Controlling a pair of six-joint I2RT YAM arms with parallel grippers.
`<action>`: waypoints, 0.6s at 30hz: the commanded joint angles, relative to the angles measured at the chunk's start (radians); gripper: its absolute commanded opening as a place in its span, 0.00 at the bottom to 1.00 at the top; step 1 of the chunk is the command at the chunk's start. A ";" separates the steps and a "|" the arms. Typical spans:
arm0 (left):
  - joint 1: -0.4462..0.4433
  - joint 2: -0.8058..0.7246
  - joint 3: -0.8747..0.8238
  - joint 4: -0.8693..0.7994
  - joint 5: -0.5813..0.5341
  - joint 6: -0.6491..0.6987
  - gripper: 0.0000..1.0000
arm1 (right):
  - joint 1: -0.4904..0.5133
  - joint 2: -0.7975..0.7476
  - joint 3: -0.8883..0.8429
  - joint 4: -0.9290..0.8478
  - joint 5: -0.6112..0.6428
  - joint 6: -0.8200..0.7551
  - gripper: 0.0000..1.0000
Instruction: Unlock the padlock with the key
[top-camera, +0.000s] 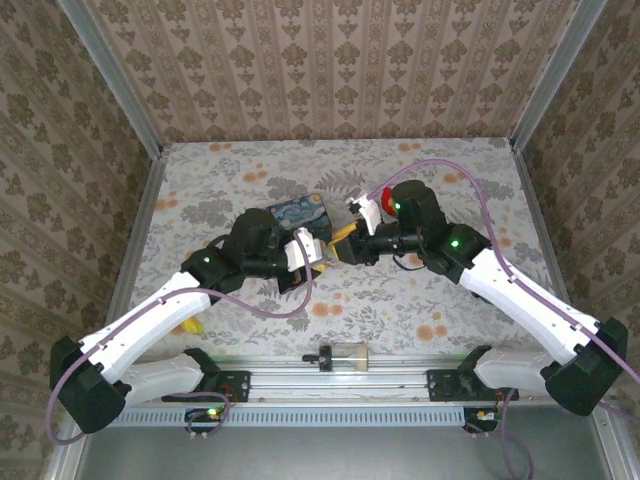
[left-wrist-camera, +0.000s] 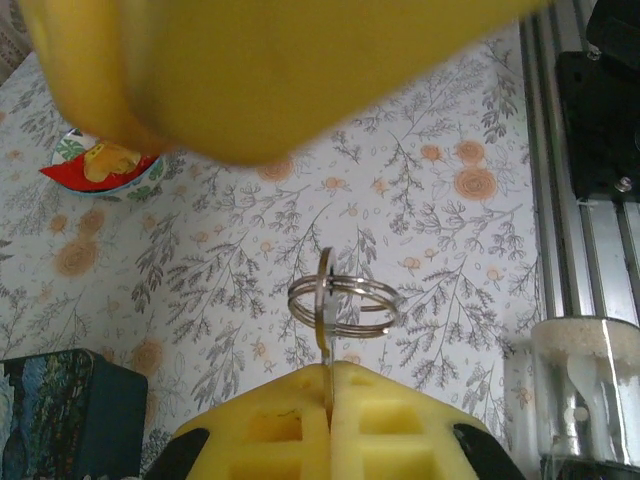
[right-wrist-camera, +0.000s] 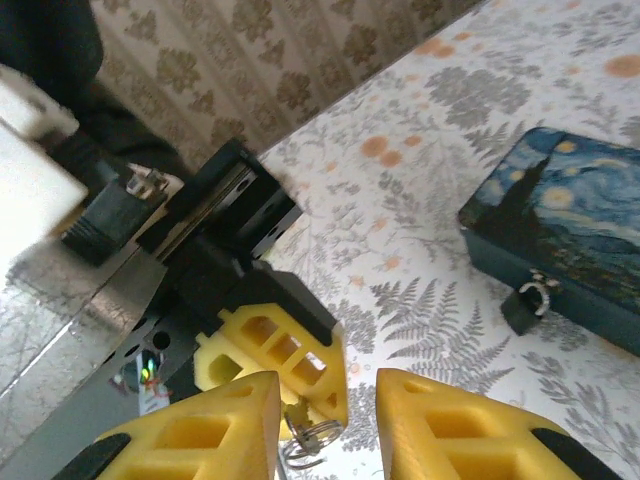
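**Key handover pending between the two grippers**

The left gripper (left-wrist-camera: 328, 378) is clamping the key (left-wrist-camera: 325, 335), with its ring (left-wrist-camera: 345, 305) sticking out. The right gripper (right-wrist-camera: 328, 400) is hovering at that ring, fingers apart. The padlock (right-wrist-camera: 526, 305) is hanging on the blue box (right-wrist-camera: 570, 225), well apart from both. The next move probably calls for closing squarely on the exposed end, freeing the blade.

The key (left-wrist-camera: 325, 348) is thin bright metal on a shiny wire ring (left-wrist-camera: 362, 287); the left gripper (left-wrist-camera: 330, 375) has matt yellow plastic fingers (left-wrist-camera: 400, 420). The padlock (right-wrist-camera: 520, 310) has a dull black body and a silvery metal shackle, and the blue box (right-wrist-camera: 560, 215) looks smooth and painted.
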 joint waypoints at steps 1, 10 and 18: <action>0.011 -0.017 0.033 -0.057 0.039 0.039 0.00 | 0.016 0.024 0.036 -0.036 -0.062 -0.070 0.32; 0.016 -0.005 0.042 -0.065 0.053 0.036 0.00 | 0.031 0.053 0.050 -0.094 -0.072 -0.089 0.31; 0.018 -0.006 0.044 -0.067 0.060 0.039 0.00 | 0.042 0.070 0.058 -0.115 -0.088 -0.086 0.32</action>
